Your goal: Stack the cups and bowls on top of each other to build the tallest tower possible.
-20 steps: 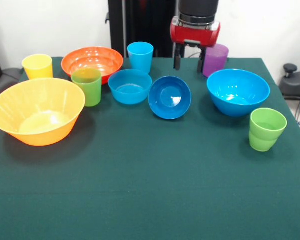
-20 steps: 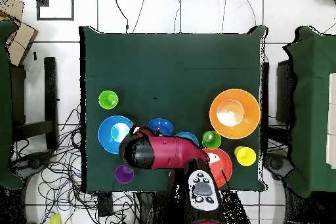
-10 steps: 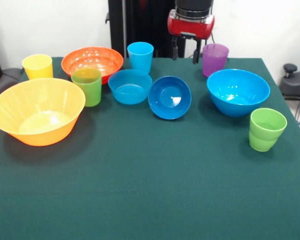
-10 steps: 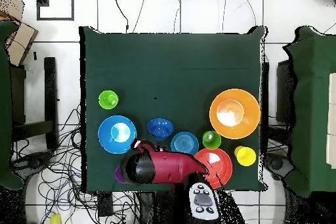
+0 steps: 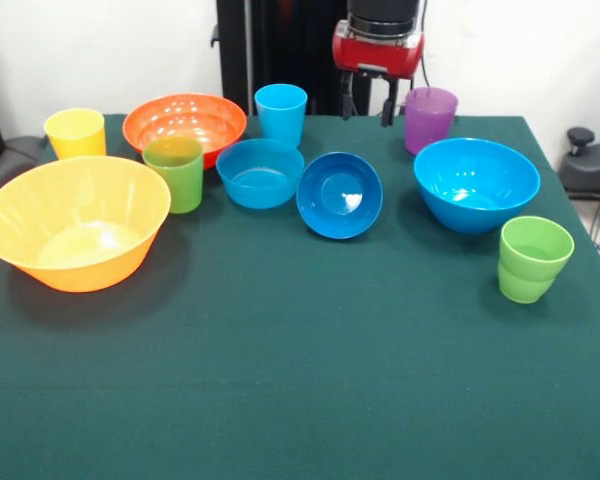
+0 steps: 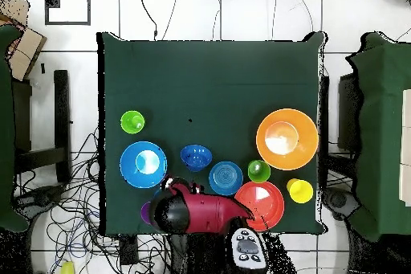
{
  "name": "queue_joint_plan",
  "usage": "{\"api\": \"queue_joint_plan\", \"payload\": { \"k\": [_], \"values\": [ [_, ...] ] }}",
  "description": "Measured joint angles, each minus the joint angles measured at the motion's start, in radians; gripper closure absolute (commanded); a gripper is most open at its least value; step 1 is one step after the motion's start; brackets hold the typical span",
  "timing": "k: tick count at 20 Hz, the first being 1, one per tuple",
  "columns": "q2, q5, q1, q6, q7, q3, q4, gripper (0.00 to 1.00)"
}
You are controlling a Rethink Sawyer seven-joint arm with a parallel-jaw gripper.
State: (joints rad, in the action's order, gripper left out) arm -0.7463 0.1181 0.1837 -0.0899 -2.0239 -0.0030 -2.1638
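Pincer (image 5: 368, 107) hangs above the far edge of the tabletop (image 5: 310, 370), fingers spread, nothing between them, just left of the purple cup (image 5: 430, 119). No tower yet; all pieces stand apart on the green cloth. Front view, left to right: yellow cup (image 5: 75, 133), big yellow-orange bowl (image 5: 75, 222), orange-red bowl (image 5: 185, 124), green cup (image 5: 174, 172) touching or just before it, medium light blue bowl (image 5: 260, 172), light blue cup (image 5: 281, 114) behind it, small dark blue bowl (image 5: 340, 194) tilted toward the camera, big light blue bowl (image 5: 476, 184), second green cup (image 5: 533, 259) nearest the right edge.
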Motion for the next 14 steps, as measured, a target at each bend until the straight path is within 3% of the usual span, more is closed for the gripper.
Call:
{"api": "queue_joint_plan", "payload": {
  "k": [14],
  "values": [
    [0.094,0.000,-0.027,0.098,0.000,-0.035,-0.002,0.00]
  ]
}}
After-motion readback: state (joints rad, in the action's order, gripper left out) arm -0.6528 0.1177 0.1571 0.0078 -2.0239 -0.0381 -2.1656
